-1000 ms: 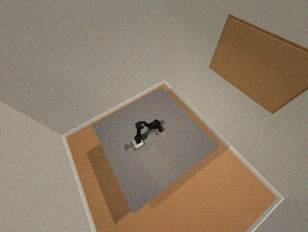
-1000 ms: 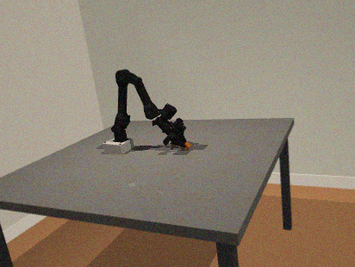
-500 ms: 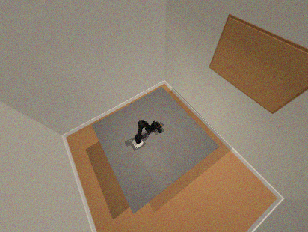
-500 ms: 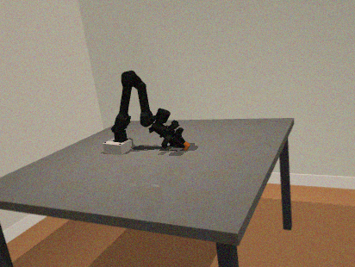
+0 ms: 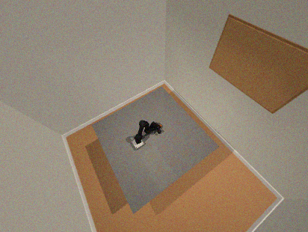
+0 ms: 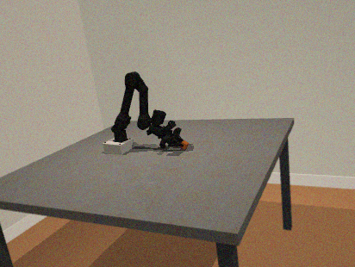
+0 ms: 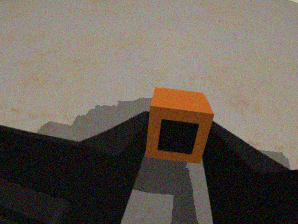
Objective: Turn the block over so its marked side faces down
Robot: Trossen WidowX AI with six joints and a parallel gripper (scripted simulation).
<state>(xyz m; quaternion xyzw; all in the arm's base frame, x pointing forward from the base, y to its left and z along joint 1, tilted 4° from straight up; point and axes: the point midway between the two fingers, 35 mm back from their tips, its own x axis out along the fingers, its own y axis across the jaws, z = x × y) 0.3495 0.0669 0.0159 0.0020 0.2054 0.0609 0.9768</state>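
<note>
The orange block [image 5: 161, 126] [image 6: 185, 145] [image 7: 181, 100] is held between the two fingers of my gripper [image 6: 183, 144] [image 7: 180, 124], which is shut on it. The block's dark square mark [image 7: 178, 136] faces back toward the wrist camera. In the exterior view the gripper is tipped over, pointing forward and slightly down, low over the grey table [image 5: 179, 142] [image 6: 151, 185] [image 7: 75, 65]. The block is at or just above the table top; I cannot tell whether it touches. The fingers hide its left and right sides.
The arm's white base [image 5: 137, 144] [image 6: 117, 147] stands on the table behind the gripper, to the left in the exterior view. The table's near edge [image 6: 129, 222] is far from the block. A brown panel [image 5: 262, 61] is at the upper right in the top view.
</note>
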